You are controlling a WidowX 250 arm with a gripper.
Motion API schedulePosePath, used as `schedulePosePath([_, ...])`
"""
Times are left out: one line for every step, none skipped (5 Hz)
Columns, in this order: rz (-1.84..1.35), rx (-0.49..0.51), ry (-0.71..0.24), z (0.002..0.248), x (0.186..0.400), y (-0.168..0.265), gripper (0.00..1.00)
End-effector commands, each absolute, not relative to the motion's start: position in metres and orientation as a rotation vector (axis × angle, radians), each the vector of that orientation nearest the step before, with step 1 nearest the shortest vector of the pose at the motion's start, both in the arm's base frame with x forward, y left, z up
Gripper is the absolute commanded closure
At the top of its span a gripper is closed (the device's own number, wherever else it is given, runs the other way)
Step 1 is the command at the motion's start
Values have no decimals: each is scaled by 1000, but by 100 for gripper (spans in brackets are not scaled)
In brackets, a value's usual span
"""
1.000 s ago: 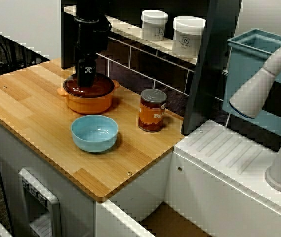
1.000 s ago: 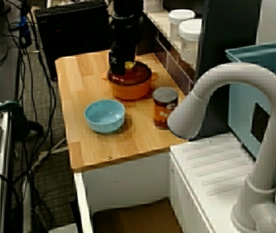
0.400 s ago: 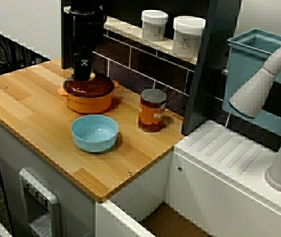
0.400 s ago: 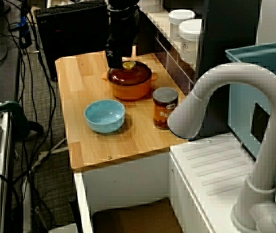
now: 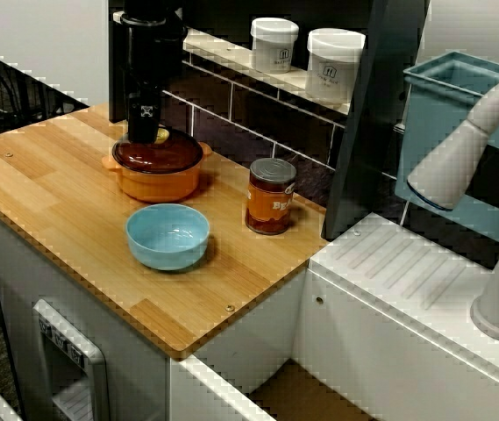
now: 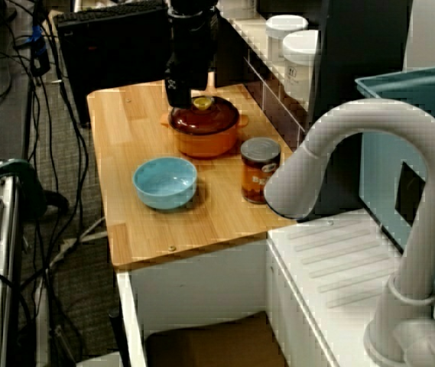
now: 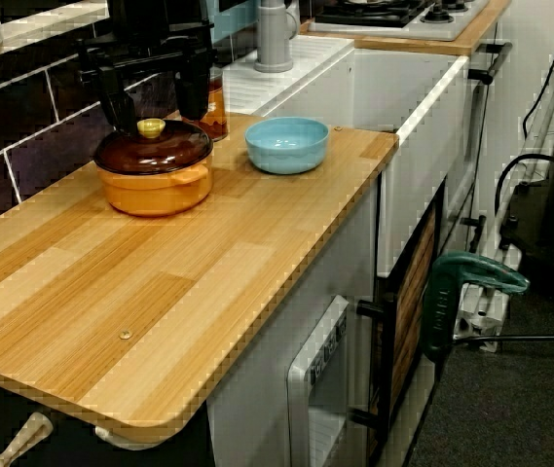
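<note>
black pincer (image 7: 155, 109): fingers spread apart, holding nothing; hangs just above the dark brown lid (image 7: 155, 151), close by its yellow knob (image 7: 151, 126). round orange pot (image 5: 154, 180): lidded, upright, at the back of the light wooden table (image 5: 47, 193). light blue bowl (image 5: 167, 235): near the pot, towards the table's front edge. orange-labelled tin can (image 5: 270, 196): upright, near the bowl, apart from it. two white jars (image 5: 274, 44): on the shelf (image 5: 223, 54) behind.
</note>
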State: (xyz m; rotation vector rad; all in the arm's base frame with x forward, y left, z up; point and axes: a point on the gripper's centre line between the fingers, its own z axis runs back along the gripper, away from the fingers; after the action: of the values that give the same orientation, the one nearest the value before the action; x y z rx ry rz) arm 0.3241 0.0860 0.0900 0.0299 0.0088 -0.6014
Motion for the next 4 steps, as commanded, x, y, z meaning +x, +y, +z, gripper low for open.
schedulePosePath([-619,53,-65,121,303,88,0])
schedulePosePath([-638,48,-67,126,293,86,0])
schedulePosePath([-642,54,-55,123,283,82,0])
schedulePosePath([-591,48,-9,114,275,73,0])
